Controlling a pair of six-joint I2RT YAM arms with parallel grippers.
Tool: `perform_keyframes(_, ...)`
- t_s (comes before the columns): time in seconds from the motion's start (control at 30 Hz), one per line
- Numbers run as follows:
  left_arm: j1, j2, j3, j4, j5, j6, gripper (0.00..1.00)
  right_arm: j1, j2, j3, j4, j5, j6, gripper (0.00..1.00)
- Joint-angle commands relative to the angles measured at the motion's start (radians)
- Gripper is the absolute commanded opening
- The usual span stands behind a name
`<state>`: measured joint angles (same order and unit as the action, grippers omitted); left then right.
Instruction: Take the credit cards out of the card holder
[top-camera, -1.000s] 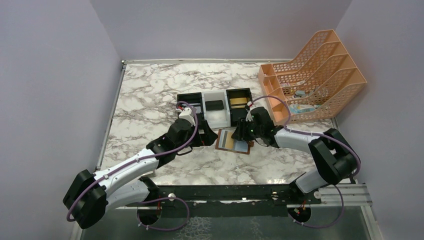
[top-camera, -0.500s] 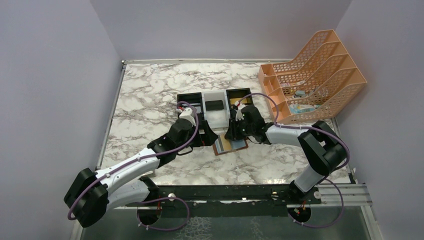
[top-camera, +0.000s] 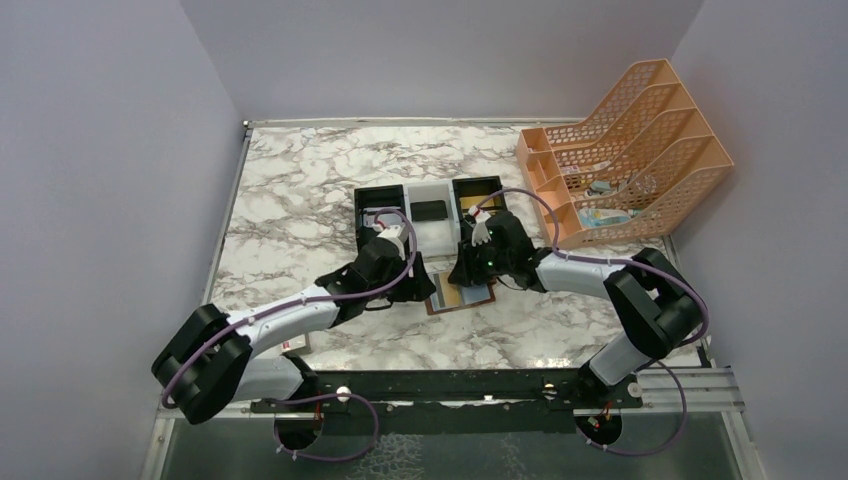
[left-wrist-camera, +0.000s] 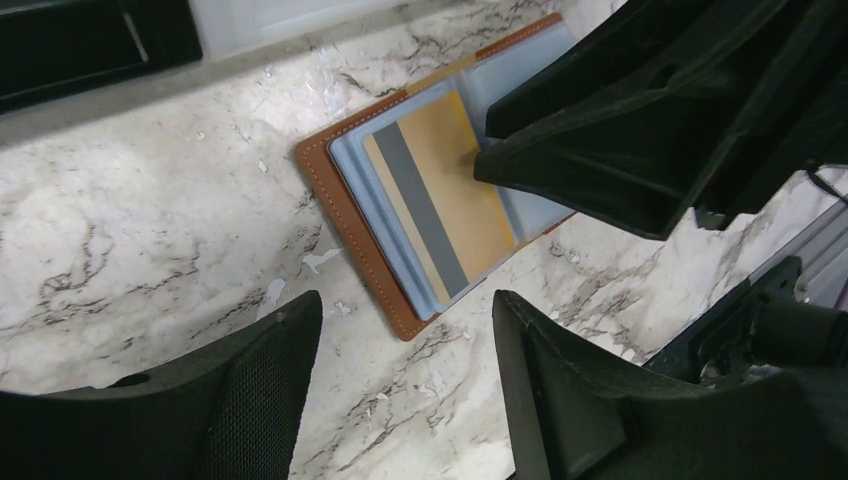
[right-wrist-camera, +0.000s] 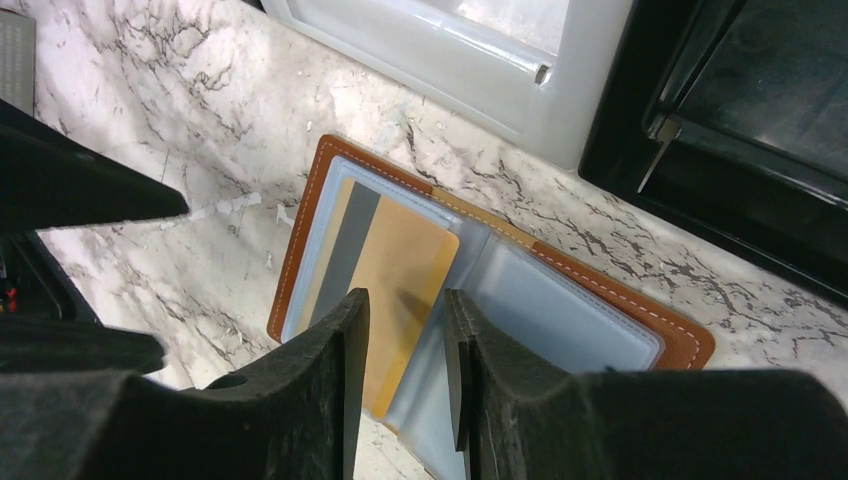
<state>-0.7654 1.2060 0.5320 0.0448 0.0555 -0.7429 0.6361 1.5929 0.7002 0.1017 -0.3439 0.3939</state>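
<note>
Just in front of the three-compartment tray (top-camera: 418, 232), on the marble table (top-camera: 300, 190), the card holder (right-wrist-camera: 570, 310) lies open and flat, with a gold credit card (right-wrist-camera: 405, 265) bearing a grey stripe in the half nearer the left arm. Directly over that card hangs the right gripper (right-wrist-camera: 405, 305), its fingers a narrow gap apart, one tip at the card's edge; contact is unclear. Over the holder's outer corner, the left gripper (left-wrist-camera: 405, 305) hovers with fingers spread wide, gripping nothing. An orange file rack (top-camera: 625, 150) stands well apart at the table's far right.
</note>
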Motion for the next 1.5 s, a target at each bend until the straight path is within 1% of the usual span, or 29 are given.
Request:
perform_keyframes(0.0,-0.002,0.073,0.035,0.067,0.091,0.020,0.62,0.009,-0.014,-0.005,-0.016,-0.029,0.009,0.33)
perform_keyframes(0.2,-0.017,0.141,0.047,0.114,0.096,0.014,0.52,0.009,-0.015,-0.011,-0.014,-0.005,0.013,0.30)
perform_keyframes(0.37,-0.032,0.165,0.046,0.162,0.060,-0.018,0.48,0.009,-0.007,-0.023,-0.004,0.003,0.017,0.28)
perform_keyframes(0.47,-0.046,0.176,0.034,0.210,0.039,-0.039,0.48,0.007,-0.013,-0.053,0.040,0.040,0.045,0.25)
perform_keyframes(0.6,-0.054,0.227,0.054,0.209,0.038,-0.033,0.43,0.004,0.009,-0.060,0.069,0.004,0.056,0.25)
perform_keyframes(0.73,-0.069,0.265,0.060,0.230,0.007,-0.042,0.40,0.002,0.029,-0.056,0.079,-0.016,0.064,0.23)
perform_keyframes(0.93,-0.074,0.288,0.061,0.221,-0.028,-0.046,0.30,-0.004,0.009,-0.061,0.074,-0.022,0.063,0.21)
perform_keyframes(1.17,-0.074,0.290,0.086,0.147,-0.068,-0.025,0.27,-0.016,-0.015,-0.075,0.098,-0.066,0.080,0.20)
perform_keyframes(1.3,-0.074,0.300,0.112,0.110,-0.073,-0.005,0.25,-0.025,-0.006,-0.070,0.113,-0.097,0.091,0.10)
perform_keyframes(1.47,-0.075,0.314,0.131,0.084,-0.081,0.006,0.22,-0.030,0.001,-0.064,0.104,-0.099,0.095,0.06)
